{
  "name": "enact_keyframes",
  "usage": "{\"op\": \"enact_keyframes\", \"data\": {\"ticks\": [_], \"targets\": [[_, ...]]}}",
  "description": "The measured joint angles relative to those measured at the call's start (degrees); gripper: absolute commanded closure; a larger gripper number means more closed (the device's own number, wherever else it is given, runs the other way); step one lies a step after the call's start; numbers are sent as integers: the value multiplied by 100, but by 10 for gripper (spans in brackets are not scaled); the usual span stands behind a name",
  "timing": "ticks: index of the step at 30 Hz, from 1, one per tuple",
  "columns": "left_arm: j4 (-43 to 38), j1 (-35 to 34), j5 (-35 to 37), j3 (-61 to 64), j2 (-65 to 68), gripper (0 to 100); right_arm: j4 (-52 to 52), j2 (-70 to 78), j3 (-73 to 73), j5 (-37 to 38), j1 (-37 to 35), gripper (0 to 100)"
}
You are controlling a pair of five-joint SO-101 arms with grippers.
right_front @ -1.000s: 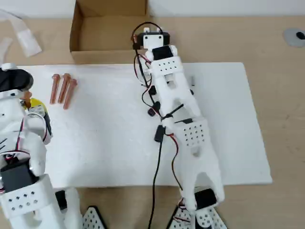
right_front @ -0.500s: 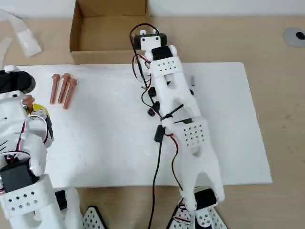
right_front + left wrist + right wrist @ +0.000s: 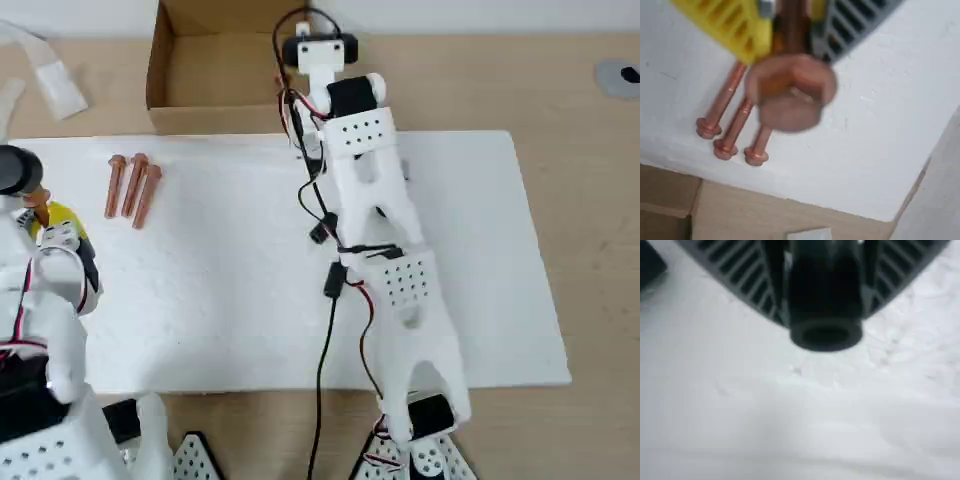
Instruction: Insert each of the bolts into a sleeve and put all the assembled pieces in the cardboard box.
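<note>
Bolt (image 3: 790, 92) clamped head-out in left claw (image 3: 792, 22); three more bolts (image 3: 732, 132) side by side just beyond, on white sheet (image 3: 230, 280). Black sleeve (image 3: 826, 310) gripped in right claw (image 3: 826, 270); cardboard box (image 3: 215, 120) near.

Each bolt (image 3: 790, 95) is copper, the sleeve (image 3: 826, 300) black, the cardboard box (image 3: 215, 120) brown, the mat (image 3: 220, 290) white

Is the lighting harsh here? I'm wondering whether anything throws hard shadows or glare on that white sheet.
High view: soft, even light; no glare on the white sheet, only faint shadows beside the three loose bolts. Left wrist view: the held bolt has a dull sheen, no hot spot. Right wrist view: the black sleeve has a dark bore, the sheet beneath softly shaded.
</note>
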Motion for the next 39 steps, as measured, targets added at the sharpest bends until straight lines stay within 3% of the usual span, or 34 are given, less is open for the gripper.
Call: {"op": "enact_keyframes", "data": {"ticks": [5, 11, 18, 24, 31, 39], "targets": [[501, 0, 0, -396, -387, 993, 9, -1134, -18, 0, -176, 990], [651, 0, 422, -308, -1530, 993, 9, -3200, 510, 0, -941, 990], [404, 0, 484, 607, -2549, 993, 18, -6154, 3930, 9, -1380, 990], [-985, 0, 484, 1829, -2892, 994, -26, -8466, 7270, 316, -1468, 990], [-2681, 237, 484, 3033, -2857, 994, -1881, -10251, 10760, 765, -1503, 990], [-3015, 1820, 492, 3270, -2857, 994, -4774, -11130, 13020, 905, -2040, 990]]}}
